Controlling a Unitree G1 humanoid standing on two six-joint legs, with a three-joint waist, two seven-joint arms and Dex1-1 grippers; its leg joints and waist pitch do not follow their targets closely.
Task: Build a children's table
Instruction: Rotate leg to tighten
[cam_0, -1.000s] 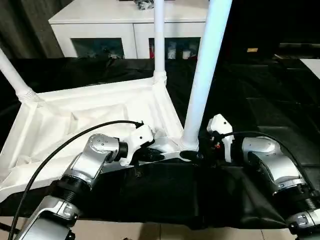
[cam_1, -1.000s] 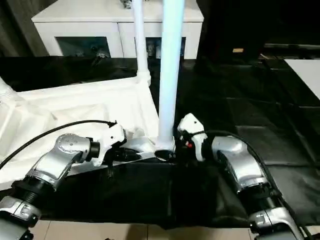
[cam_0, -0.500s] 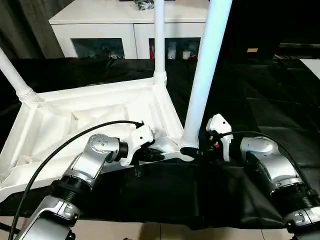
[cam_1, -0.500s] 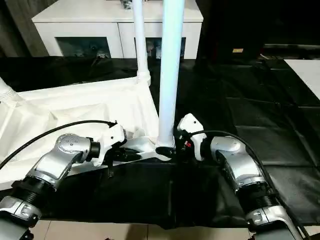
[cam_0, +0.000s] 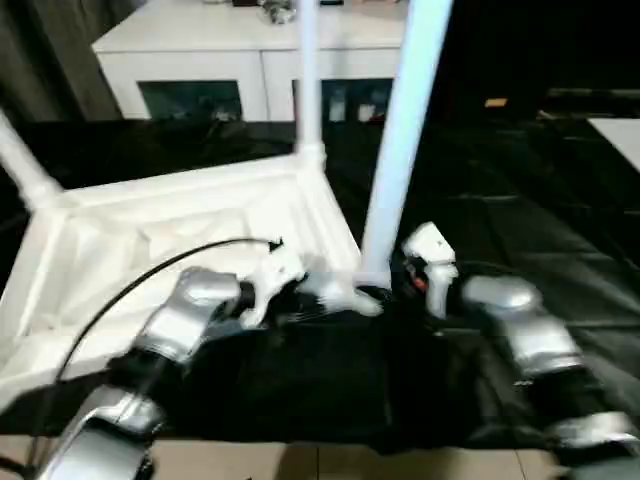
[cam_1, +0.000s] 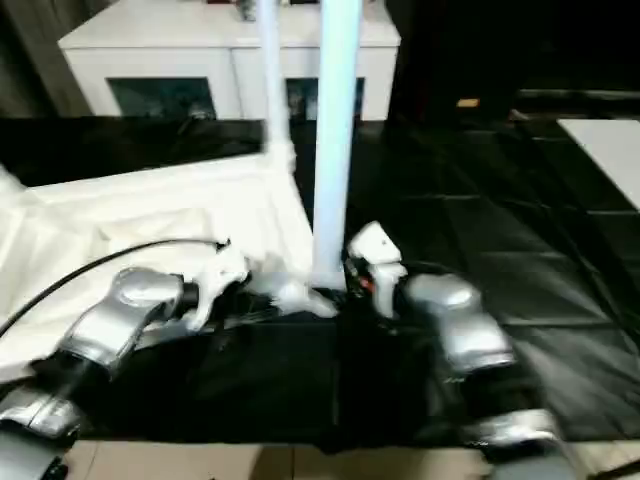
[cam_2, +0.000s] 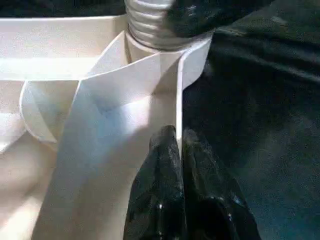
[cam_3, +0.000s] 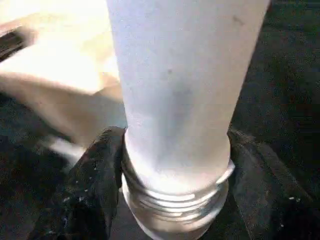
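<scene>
Right gripper (cam_3: 175, 165) pinches near leg's (cam_0: 400, 150) threaded base | left gripper (cam_2: 179, 150) clamps table top (cam_0: 150, 230) wall | three legs visible; near one not fully seated.

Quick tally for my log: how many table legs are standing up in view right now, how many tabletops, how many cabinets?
Legs upright: 3 (near corner, far corner, left corner)
Tabletops, upside down: 1
White cabinets behind: 1
Total: 5

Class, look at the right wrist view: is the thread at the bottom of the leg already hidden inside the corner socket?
No. The thread at the foot of the leg shows bare, with the right gripper fingers on either side of it.
</scene>
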